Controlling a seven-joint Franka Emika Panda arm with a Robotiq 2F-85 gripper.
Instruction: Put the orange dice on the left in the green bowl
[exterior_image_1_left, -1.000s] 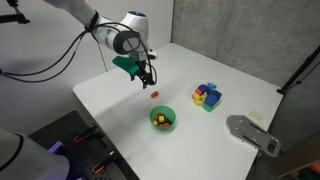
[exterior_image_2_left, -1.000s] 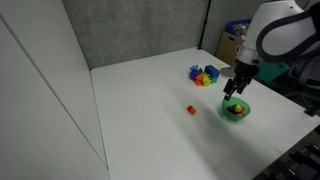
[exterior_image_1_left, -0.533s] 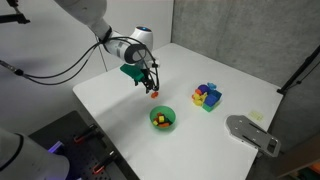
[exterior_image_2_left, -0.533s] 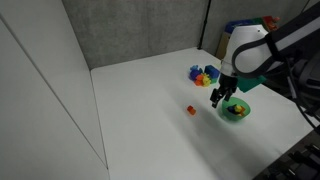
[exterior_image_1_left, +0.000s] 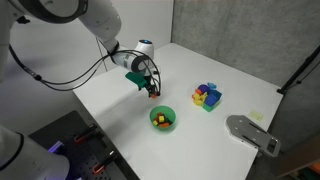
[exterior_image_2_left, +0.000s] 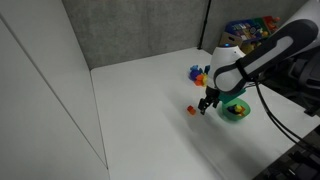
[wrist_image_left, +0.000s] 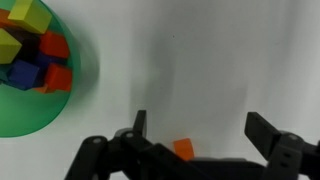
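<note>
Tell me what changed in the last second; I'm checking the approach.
The pincer came down to the dice, which now sits between its open jaws, not yet gripped. The dice, bowl and blocks stayed put.

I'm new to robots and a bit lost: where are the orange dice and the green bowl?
orange dice (wrist_image_left: 183, 149), wrist view, on its visible face.
green bowl (exterior_image_1_left: 162, 127), in an exterior view, on its near outer wall.

Bare worktop (wrist_image_left: 200, 60) lies all around the orange dice (wrist_image_left: 183, 149). The green bowl (wrist_image_left: 50, 112), holding blocks (wrist_image_left: 30, 50), stands nearby, apart.
</note>
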